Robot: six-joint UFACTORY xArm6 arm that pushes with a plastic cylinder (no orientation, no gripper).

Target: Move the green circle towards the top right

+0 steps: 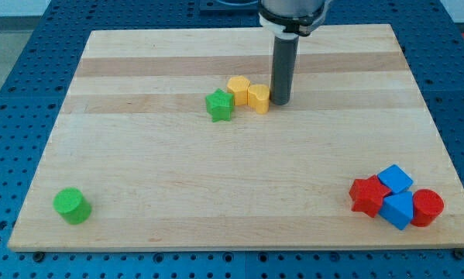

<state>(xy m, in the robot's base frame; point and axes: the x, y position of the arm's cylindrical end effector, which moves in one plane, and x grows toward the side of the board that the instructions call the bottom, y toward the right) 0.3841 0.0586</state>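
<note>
The green circle [71,205], a short cylinder, sits alone near the bottom left corner of the wooden board [177,178], touching nothing. The tip [280,102] is well apart from it, far toward the view's upper right, in the upper middle of the board. The rod comes straight down from the arm's mount at the view's top edge and stands upright, its lower end resting on the wood; it has no jaws, only the plain dark end.

The tip stands just beside the right side of a yellow block [258,98], apparently touching it. A second yellow block [238,89] adjoins that one on its left, and a green star [219,105] lies just left of and slightly below the pair.

Near the bottom right corner is a tight cluster: a red star [367,194], a blue cube [394,179], another blue block [397,210], and a red cylinder [427,207].

The board lies on a blue perforated table [15,70]. No writing can be read anywhere.
</note>
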